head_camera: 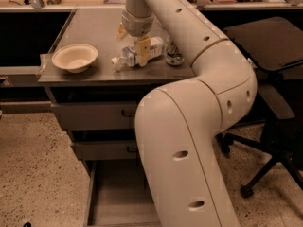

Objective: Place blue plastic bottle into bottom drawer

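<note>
The blue plastic bottle [129, 56] lies on its side on the grey cabinet top [94, 27], white cap pointing left, pale label toward the right. My gripper [133, 42] reaches down from above onto it. It is open, with one yellowish finger [142, 50] in front of the bottle and the other behind it. The bottle rests on the top, not lifted. The bottom drawer [118, 200] is pulled out below, showing a plain grey floor. My arm hides its right part.
A cream bowl [75, 57] sits at the left of the cabinet top. A green-and-white soda can [174, 55] stands just right of the bottle. Two upper drawers [94, 115] are closed. A black office chair [274, 79] stands at the right.
</note>
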`<control>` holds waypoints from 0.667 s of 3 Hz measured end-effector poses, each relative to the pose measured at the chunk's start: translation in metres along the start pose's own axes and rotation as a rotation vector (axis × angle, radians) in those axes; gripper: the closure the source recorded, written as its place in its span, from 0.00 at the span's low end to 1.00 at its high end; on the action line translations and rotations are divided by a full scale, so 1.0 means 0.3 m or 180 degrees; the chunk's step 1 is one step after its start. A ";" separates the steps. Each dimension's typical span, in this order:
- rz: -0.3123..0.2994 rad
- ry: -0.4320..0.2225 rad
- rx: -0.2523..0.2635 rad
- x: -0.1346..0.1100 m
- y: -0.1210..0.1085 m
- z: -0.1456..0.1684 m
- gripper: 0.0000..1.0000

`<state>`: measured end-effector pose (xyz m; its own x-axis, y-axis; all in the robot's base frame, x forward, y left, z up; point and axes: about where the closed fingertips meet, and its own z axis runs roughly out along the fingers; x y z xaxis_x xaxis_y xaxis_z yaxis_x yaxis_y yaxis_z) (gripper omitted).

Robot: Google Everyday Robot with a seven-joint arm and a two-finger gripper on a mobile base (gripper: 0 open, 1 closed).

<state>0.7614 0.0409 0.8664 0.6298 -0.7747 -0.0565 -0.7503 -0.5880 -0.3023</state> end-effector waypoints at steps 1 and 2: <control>0.0003 0.0126 -0.0060 0.027 -0.012 0.023 0.44; 0.0027 0.0169 -0.0191 0.049 0.001 0.080 0.47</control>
<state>0.7754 0.0349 0.8427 0.6131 -0.7900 -0.0079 -0.7672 -0.5930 -0.2444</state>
